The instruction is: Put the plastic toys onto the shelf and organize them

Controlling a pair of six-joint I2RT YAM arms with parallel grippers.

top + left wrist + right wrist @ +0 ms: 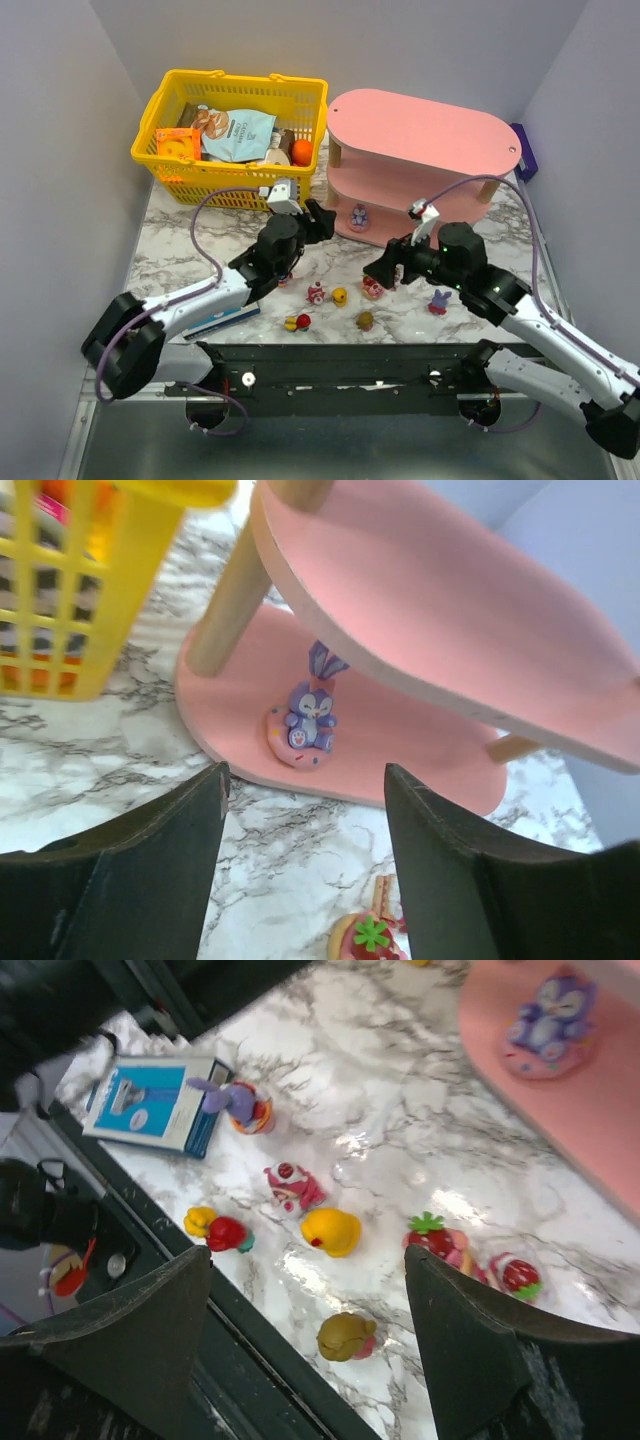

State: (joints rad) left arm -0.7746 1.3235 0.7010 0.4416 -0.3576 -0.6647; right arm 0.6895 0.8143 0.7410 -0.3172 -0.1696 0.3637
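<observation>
Overhead camera looks down; close wrist views share the shelf [450, 600].

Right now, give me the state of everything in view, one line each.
Left pincer, open, empty.
Right pincer, open, empty.
Shelf, upright, top tier bare.
Bunny, upright on its bottom tier.
Loose toys, off the shelf.
Basket, upright, holding packets.

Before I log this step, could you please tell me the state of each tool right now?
Left tool: open, holding nothing.
Right tool: open, holding nothing.
</observation>
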